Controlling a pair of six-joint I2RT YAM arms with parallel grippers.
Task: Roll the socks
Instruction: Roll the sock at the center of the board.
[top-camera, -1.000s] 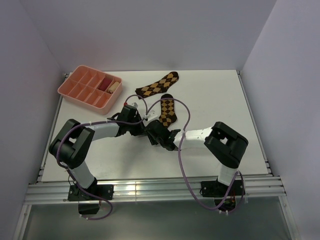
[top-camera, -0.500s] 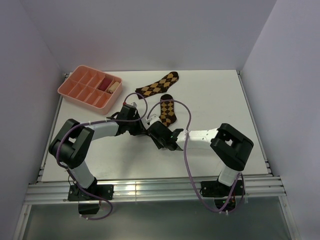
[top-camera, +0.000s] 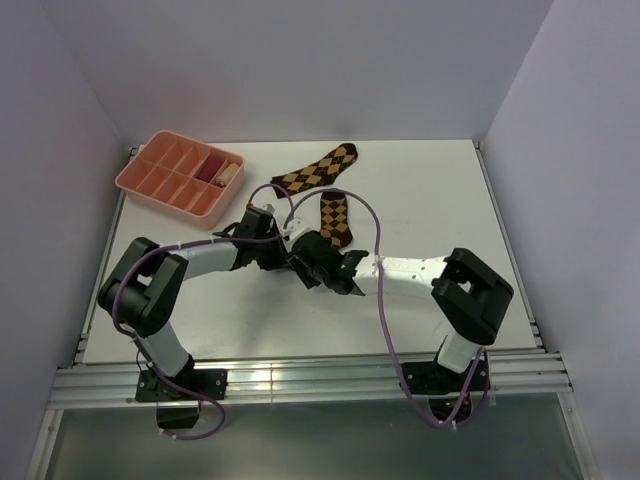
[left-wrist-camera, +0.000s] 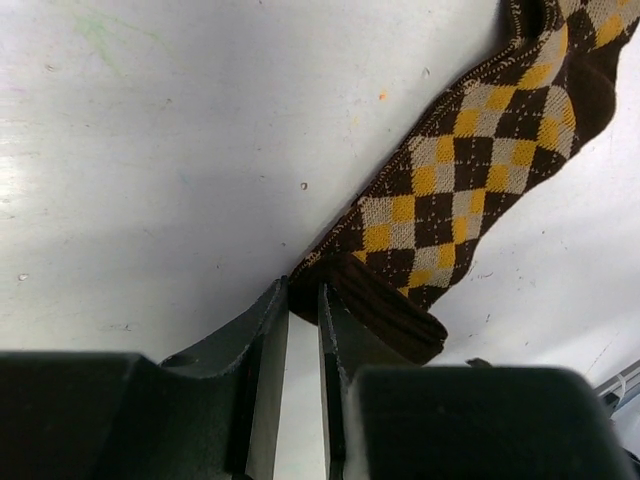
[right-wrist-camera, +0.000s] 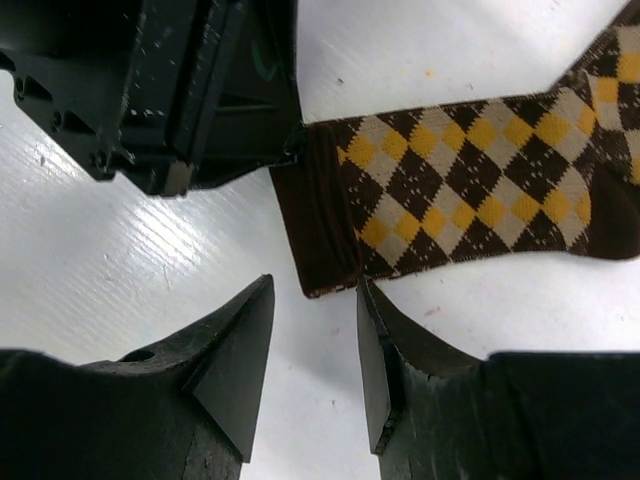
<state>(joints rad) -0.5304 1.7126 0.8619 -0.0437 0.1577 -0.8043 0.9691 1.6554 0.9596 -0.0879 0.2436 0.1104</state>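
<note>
Two grippers at one sock's cuff.
The left gripper (left-wrist-camera: 303, 296) pinches a cuff corner of the near sock (left-wrist-camera: 450, 190), which lies flat on the bench (left-wrist-camera: 180, 150) ahead of it; the right gripper (right-wrist-camera: 315, 290) stands spread, the cuff's other corner just before its tips; the far sock (top-camera: 318, 170) lies beyond both.

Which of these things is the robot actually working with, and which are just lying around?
In the job: near sock, its cuff pinched by the left gripper; far sock; open right gripper.
Lying about: pink tray, reddish roll, beige roll.
</note>
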